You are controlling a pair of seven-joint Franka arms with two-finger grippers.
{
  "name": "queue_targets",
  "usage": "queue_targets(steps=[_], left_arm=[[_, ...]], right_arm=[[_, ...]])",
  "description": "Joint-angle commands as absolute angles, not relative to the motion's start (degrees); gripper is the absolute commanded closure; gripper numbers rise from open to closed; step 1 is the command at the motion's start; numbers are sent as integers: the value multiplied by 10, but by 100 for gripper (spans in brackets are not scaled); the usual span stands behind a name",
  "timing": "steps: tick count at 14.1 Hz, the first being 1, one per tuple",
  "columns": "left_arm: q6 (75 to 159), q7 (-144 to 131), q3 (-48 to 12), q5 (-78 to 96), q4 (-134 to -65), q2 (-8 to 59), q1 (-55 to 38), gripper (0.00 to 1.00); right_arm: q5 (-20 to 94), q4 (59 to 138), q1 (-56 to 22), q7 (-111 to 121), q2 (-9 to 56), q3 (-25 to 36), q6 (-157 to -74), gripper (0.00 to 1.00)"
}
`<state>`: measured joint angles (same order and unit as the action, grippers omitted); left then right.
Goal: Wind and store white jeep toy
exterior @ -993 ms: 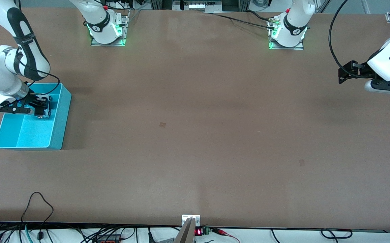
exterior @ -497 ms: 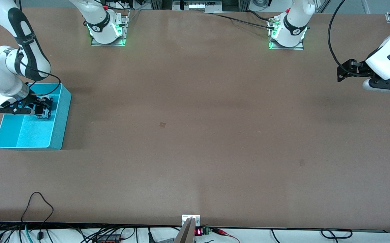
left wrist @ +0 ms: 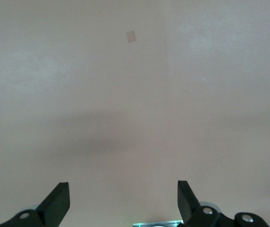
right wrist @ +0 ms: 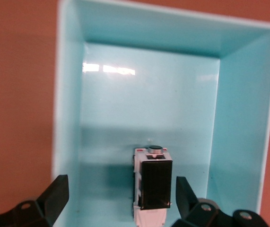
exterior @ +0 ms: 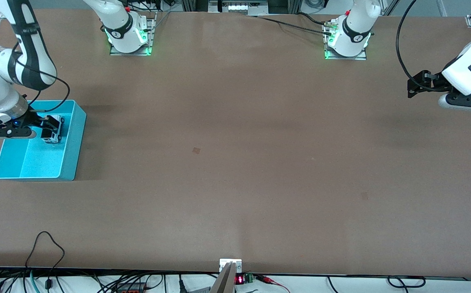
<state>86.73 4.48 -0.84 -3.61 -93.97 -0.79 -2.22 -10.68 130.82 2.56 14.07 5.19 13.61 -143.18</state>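
Observation:
The white jeep toy (right wrist: pixel 152 190) with its black roof panel lies on the floor of the cyan bin (right wrist: pixel 241 113), free of any grip. My right gripper (right wrist: pixel 120 188) hangs open just above it, fingers wide, the jeep close to one fingertip (right wrist: pixel 182 189). In the front view the jeep (exterior: pixel 55 131) sits in the bin (exterior: pixel 73 150) at the right arm's end of the table, under the right gripper (exterior: pixel 47 128). My left gripper (exterior: pixel 416 84) waits open and empty over bare table at the left arm's end, its fingertips (left wrist: pixel 59 196) spread apart.
The bin's walls stand around the jeep, below the right gripper's fingers. A small dark patch (exterior: pixel 196 150) marks the brown table near its middle, another (exterior: pixel 364 195) lies nearer the front camera. Cables run along the table's near edge.
My right gripper has opened and let go of the jeep, which now rests in the bin; the right arm has lifted a little. The left arm has barely shifted.

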Motion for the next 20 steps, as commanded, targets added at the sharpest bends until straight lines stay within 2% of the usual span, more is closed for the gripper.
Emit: queue_targets(steps=[1,3,8,14,17,20], left_arm=[[858,36,-8,-29,-936,-14,-26,0],[858,36,-8,-29,-936,-14,-26,0],[858,36,-12,-29,-935,-14,-27,0],[855,36,-17,-29,-935,-14,-23,0],[854,36,-16,-29,-936,-14,-21,0],[855,35,-16,-29,-935,-14,-21,0]], right_arm=[[-108,1301,-9,145,2,138,-1388,0],[-108,1275,-35,144,-9,139,-1357,0],[-56,1154,-94,75,-15,135,-1174,0],[-10,1044,-19,50,-33,14,-1059,0],[-10,981,-15,49,-33,-13,-995,0],[22,952,-15,-1,-36,-18,-942,0]])
